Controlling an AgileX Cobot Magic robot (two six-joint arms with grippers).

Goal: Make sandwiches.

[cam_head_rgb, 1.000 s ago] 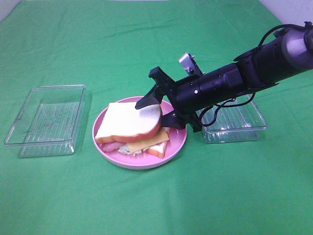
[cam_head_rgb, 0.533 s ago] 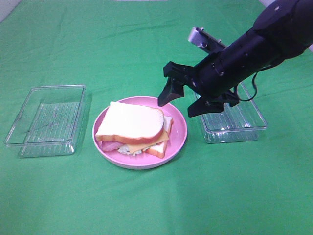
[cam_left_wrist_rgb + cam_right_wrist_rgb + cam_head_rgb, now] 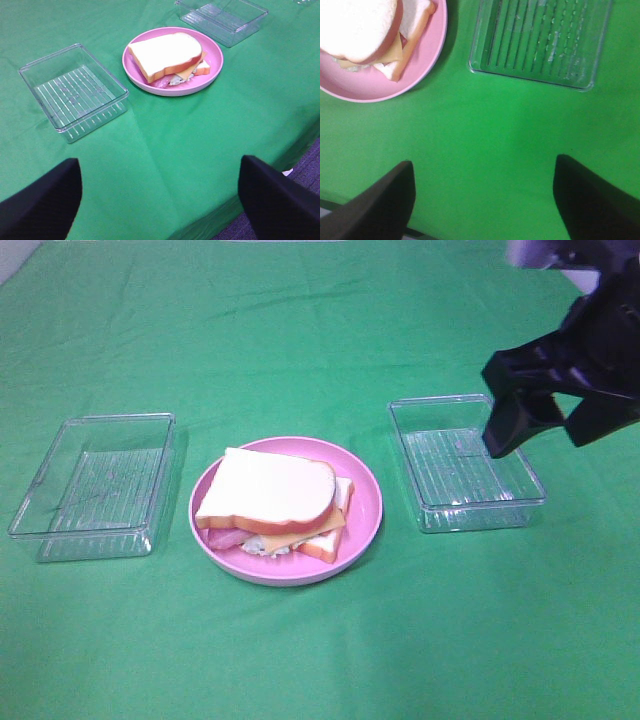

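Your right gripper [image 3: 545,425] is cut by the frame edge; the sandwich [image 3: 272,502] fillings are mostly hidden under bread.

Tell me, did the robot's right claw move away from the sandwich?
Yes. The right claw was touching the sandwich on the pink plate; now it hangs open and empty over the right clear tray's far corner.

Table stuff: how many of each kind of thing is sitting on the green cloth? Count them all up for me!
Clear plastic trays: 2, left tray and right tray
Pink plate: 1
Sandwich: 1, stacked on the plate
Total: 4
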